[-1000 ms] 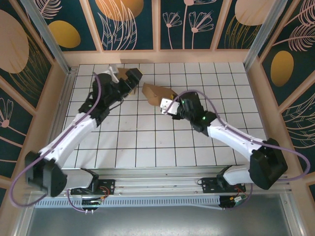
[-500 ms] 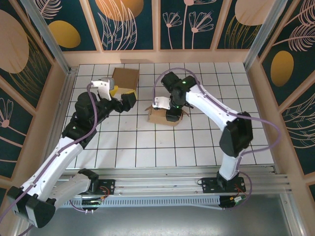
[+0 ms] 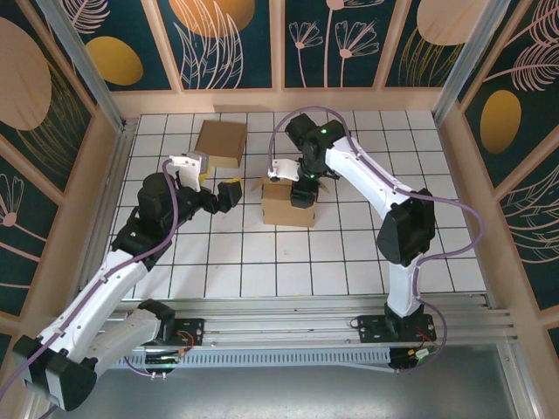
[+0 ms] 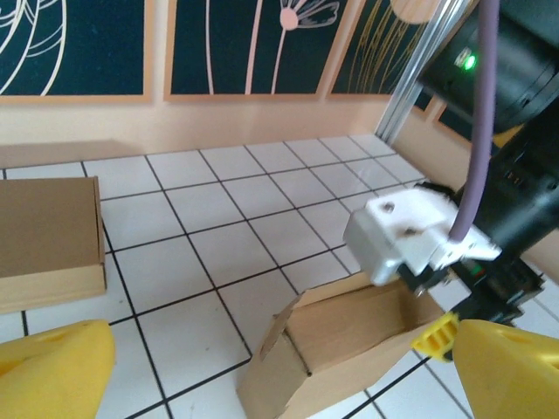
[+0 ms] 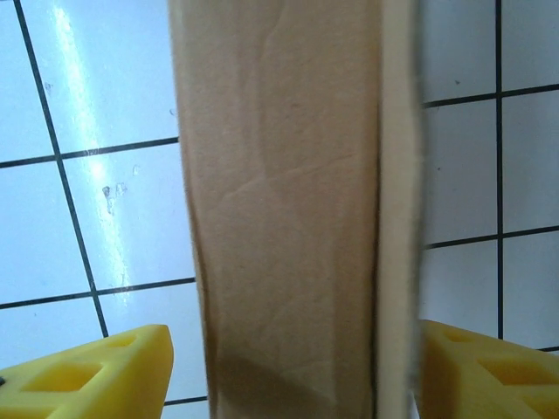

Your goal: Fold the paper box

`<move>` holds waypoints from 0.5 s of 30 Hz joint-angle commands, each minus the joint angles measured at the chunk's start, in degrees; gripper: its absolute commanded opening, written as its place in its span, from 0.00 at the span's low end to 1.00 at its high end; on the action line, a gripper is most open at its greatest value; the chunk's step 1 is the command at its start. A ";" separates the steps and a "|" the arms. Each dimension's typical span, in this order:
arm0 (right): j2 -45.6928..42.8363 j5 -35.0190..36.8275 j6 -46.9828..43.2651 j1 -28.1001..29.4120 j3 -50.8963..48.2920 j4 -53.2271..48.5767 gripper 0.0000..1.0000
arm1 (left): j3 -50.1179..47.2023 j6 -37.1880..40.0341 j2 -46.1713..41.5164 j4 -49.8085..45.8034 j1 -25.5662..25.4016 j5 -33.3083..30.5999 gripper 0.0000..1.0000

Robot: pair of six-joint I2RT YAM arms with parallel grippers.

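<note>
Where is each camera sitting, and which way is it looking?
Top: above and behind, looking down on the table; left arm and right arm show.
Left wrist: low, facing the open box; left fingers at the bottom corners.
Right wrist: straight down onto the open box's cardboard, right fingers either side.
Top and left wrist both see the closed box.

The paper box (image 3: 288,208) is plain brown cardboard with a pale cream cut edge; the closed box (image 3: 220,142) is the same brown. The table (image 3: 367,253) is white tile with a black grid. The left arm (image 3: 131,262) and right arm (image 3: 376,183) are white with black joints and purple cables (image 4: 479,105). The left gripper (image 3: 233,194) and right gripper (image 5: 294,371) have yellow fingers. The wall panels (image 3: 231,44) are dark teal with cream line-drawn plants and golden ovals, framed in light wood.
</note>
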 commanded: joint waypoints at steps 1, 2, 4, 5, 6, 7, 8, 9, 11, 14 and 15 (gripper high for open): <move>-1.59 -4.23 0.09 -0.77 2.54 -0.57 0.73 | 0.89 3.27 1.14 -3.26 0.03 0.38 0.99; -2.22 -5.69 0.31 -1.12 2.61 0.02 0.74 | 1.62 3.23 2.00 -4.40 0.03 0.35 0.99; -4.01 -8.93 1.86 -2.10 2.29 2.24 0.74 | 3.95 2.27 4.45 -7.65 0.03 -0.54 0.99; -4.75 -10.39 2.79 -2.53 2.19 3.25 0.75 | 5.17 1.49 5.70 -9.26 0.03 -0.95 0.98; -5.71 -12.03 4.79 -2.96 1.79 4.75 0.75 | 6.69 0.63 7.29 -11.02 0.03 -0.92 0.97; -6.93 -13.25 7.94 -3.58 1.06 6.88 0.75 | 8.33 -0.48 8.94 -12.73 0.03 -0.94 0.96; -8.10 -14.50 11.57 -4.23 0.16 9.09 0.75 | 8.97 -1.62 10.48 -14.15 0.00 -0.94 0.94; -9.94 -15.97 17.26 -5.05 -1.71 12.40 0.75 | 11.90 -2.77 12.22 -15.94 0.08 -0.18 0.91; -15.06 -16.35 32.89 -8.36 -8.40 21.39 0.75 | 14.92 -3.83 15.08 -18.83 0.03 2.15 0.89; -25.32 -16.94 51.74 -12.80 -22.93 33.55 0.75 | 17.90 -2.53 17.98 -22.19 0.03 5.38 0.87; -28.89 -17.71 55.84 -14.23 -28.06 36.91 0.74 | 18.45 -1.37 18.83 -23.16 0.03 5.78 0.85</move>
